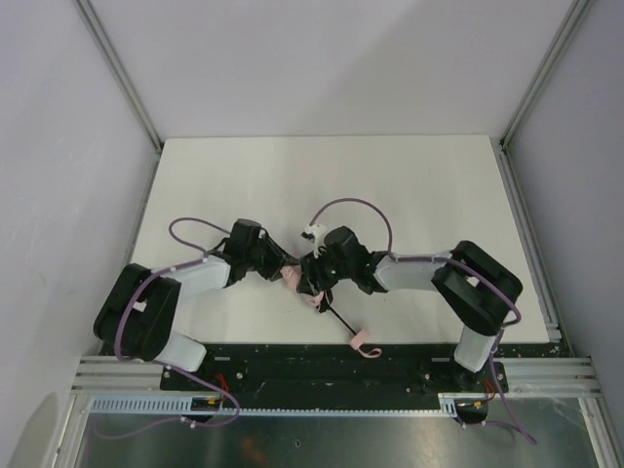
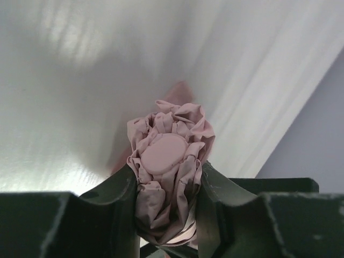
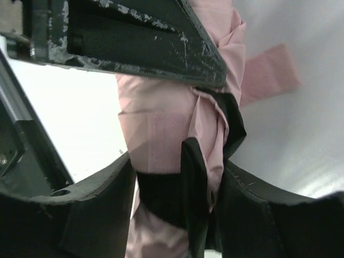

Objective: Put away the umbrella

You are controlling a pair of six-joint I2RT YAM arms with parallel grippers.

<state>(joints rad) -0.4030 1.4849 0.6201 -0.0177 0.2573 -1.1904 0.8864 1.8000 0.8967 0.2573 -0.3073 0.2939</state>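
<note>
Two arms fold inward from their bases, elbows out to the sides, wrists meeting low over the near middle of the white surface (image 1: 409, 195). The left tool (image 2: 166, 185) is clamped on the umbrella (image 2: 169, 156), its fingers (image 2: 115, 199) pressing the crumpled pink canopy just below the round end cap. The right tool (image 3: 180, 183) straddles the same bundle further along. Its fingers touch the fabric, but we cannot tell whether they grip it. The thin black shaft (image 1: 337, 320) slants towards the near edge of the surface, ending there in the pink handle (image 1: 363, 343), just beside the black base plate (image 1: 273, 356). Pale walls and aluminium posts (image 1: 122, 73) enclose the surface.
</note>
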